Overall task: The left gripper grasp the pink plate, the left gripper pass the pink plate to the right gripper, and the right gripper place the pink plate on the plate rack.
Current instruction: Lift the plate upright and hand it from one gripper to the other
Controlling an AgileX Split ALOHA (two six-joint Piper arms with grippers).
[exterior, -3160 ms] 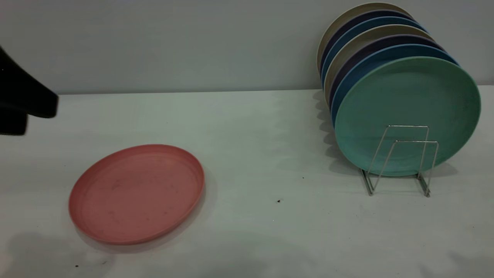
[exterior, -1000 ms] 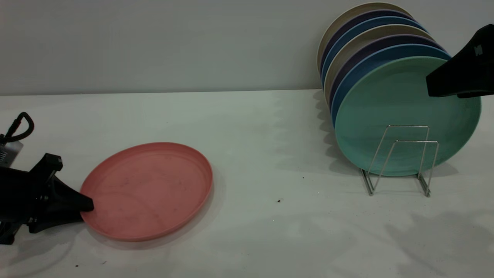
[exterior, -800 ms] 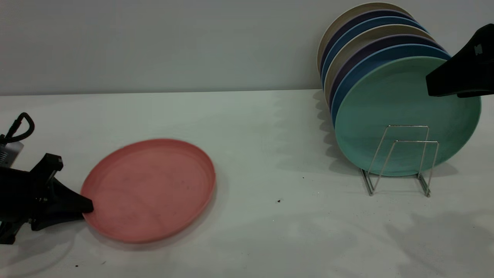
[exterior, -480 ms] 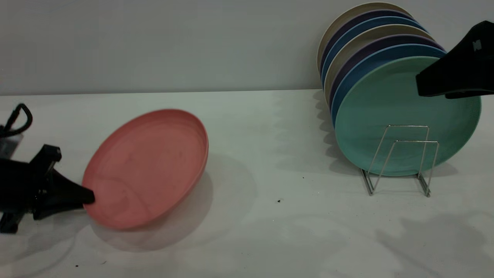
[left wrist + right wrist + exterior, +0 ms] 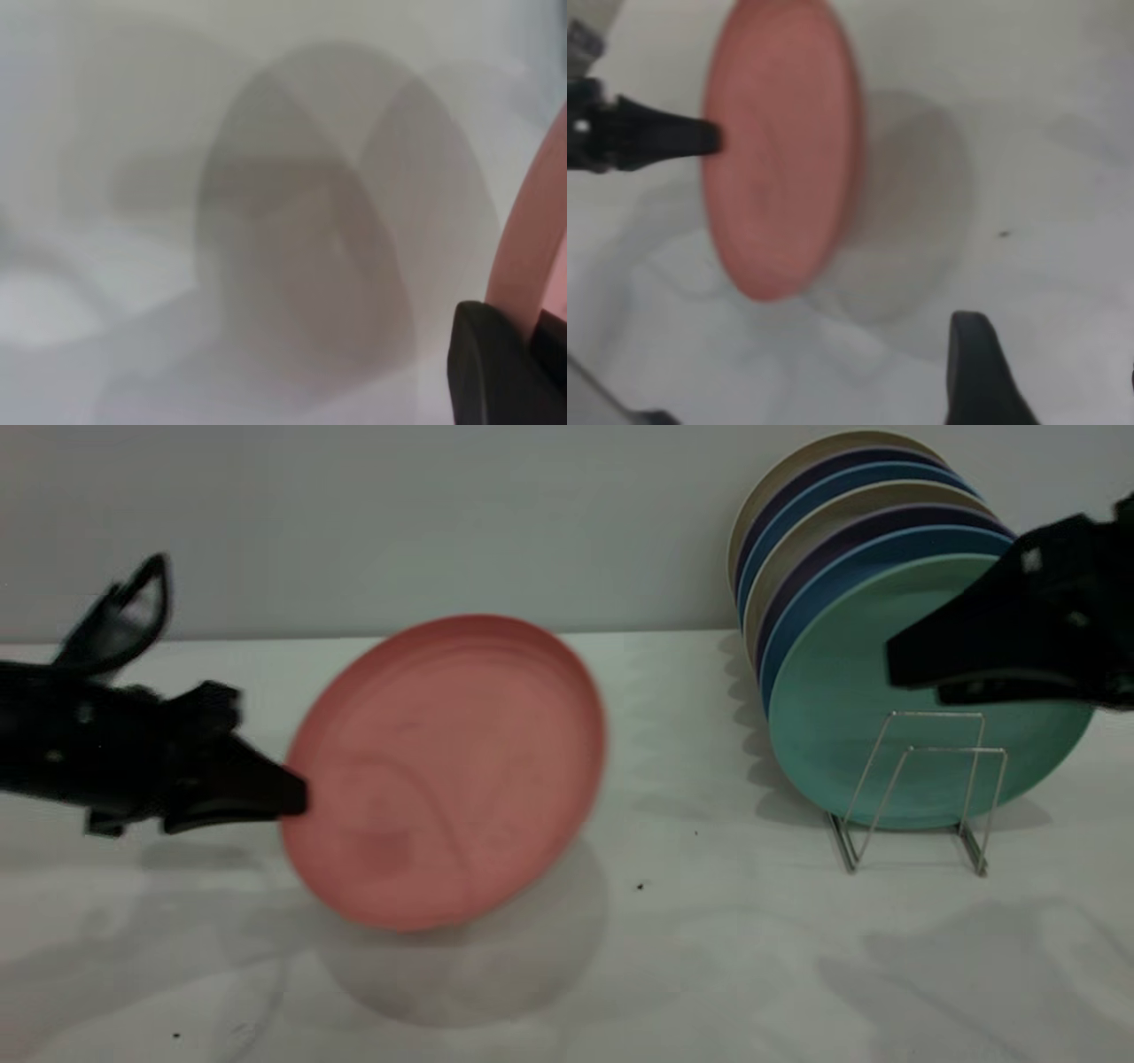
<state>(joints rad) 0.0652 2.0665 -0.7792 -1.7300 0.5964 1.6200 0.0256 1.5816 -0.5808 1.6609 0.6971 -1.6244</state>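
A: Status?
B: Left gripper (image 5: pixel 297 802) clamped on pink plate (image 5: pixel 447 771) rim, plate tilted up, clear of the table (image 5: pixel 691 957).
A: Right side?
B: Right gripper (image 5: pixel 895 669) hangs before the mint-green plate (image 5: pixel 842 726) in the plate rack (image 5: pixel 921 788); fingers parted, empty.

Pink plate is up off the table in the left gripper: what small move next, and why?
Probably carry the pink plate a little further toward the right gripper. The left gripper pinches its rim, tilted, clear of the table, while the right gripper waits before the plate rack, a gap away.
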